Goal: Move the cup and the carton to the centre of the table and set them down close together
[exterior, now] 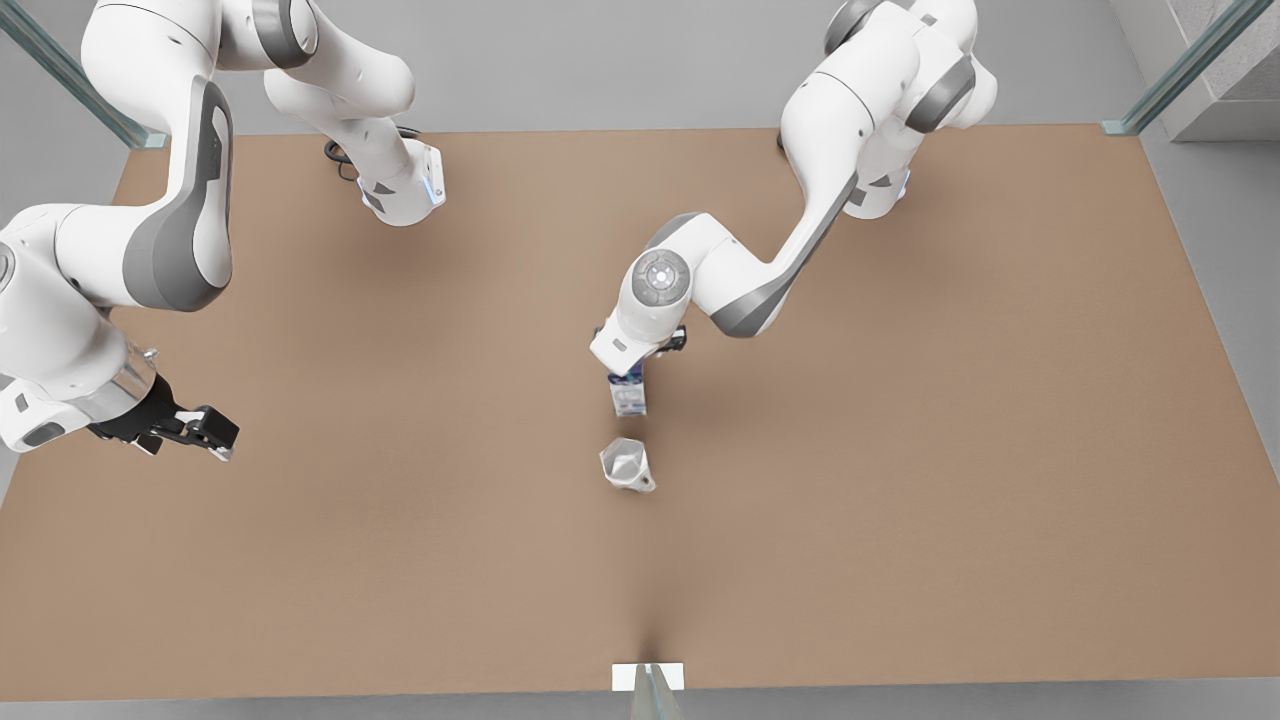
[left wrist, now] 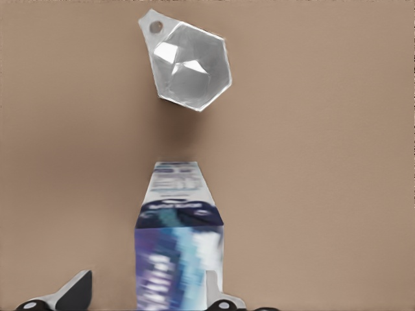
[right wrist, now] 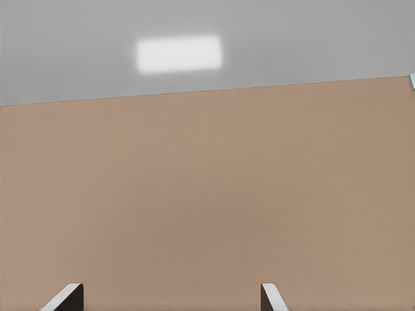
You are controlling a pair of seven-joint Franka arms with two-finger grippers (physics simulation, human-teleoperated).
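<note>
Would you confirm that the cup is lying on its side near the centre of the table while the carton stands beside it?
Not quite: in the left wrist view the cup stands upright, its open mouth facing the camera. The rest holds: the carton stands beside it, apart, near the centre of the table.

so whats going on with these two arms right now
The left end effector is over the carton, its fingers either side of it, near the middle of the table. The cup stands just beside the carton, not touching. The right end effector waits open off to the front view's left.
</note>
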